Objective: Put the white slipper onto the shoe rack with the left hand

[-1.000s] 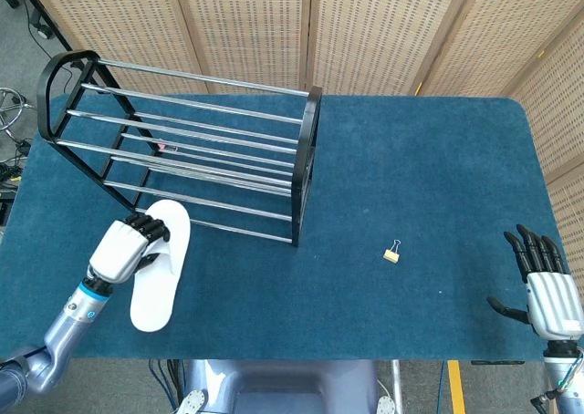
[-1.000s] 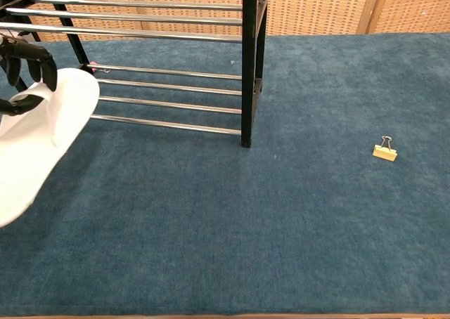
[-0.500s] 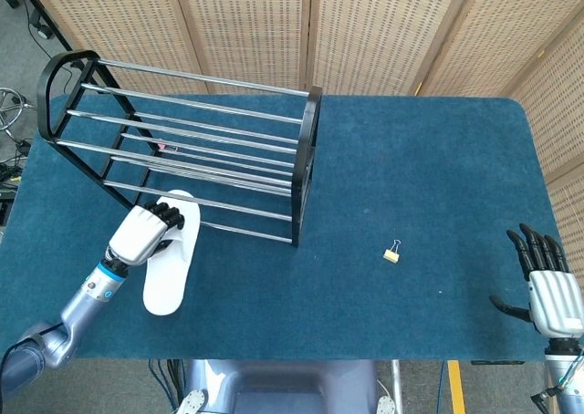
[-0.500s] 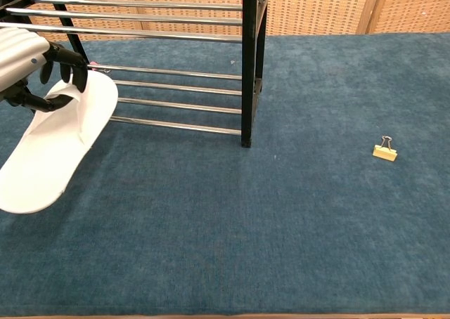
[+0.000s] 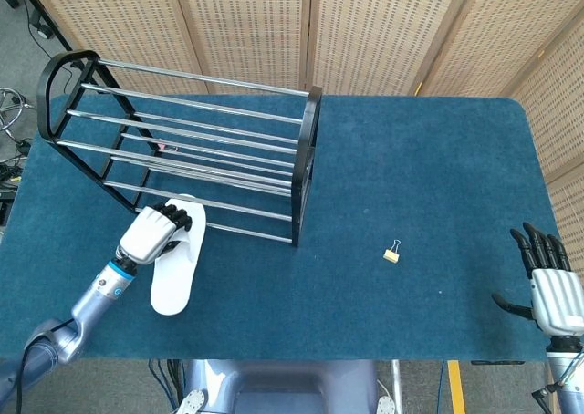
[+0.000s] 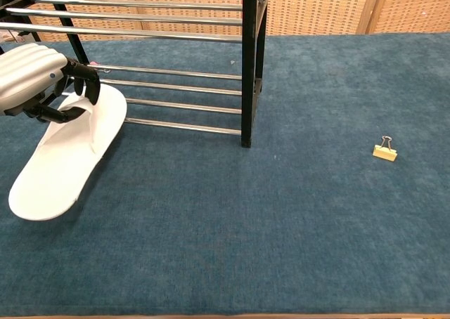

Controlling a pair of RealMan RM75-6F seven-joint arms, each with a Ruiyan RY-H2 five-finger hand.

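Woven cane screens close off the back of the scene, and in front of them a table covered in blue carpet (image 5: 429, 177) carries everything that matters. At about ten o'clock on that surface stands the shoe rack (image 5: 182, 145), a black frame with chrome rails running between its two end pieces, its open front facing the robot so a shoe can be slid in from the near side.

Around eight o'clock, the left hand (image 5: 153, 232) grips the white slipper (image 5: 176, 266) by its strap end, fingers curled over the upper near the toe, which leaves the long heel part hanging free toward the robot. In the chest view the slipper (image 6: 67, 161) is tilted, toe end raised and just beside the lowest front rail, heel low near the carpet; whether the toe touches the rail is not clear. Holding it by the front probably lets the toe lead in between the rails, so the placing step looks under way but not finished.

Far off at four o'clock, the right hand (image 5: 550, 284) hovers at the table's edge with fingers spread and nothing in them, well clear of the work. A small binder clip (image 5: 392, 253) lies alone on the carpet, well apart from rack and slipper.
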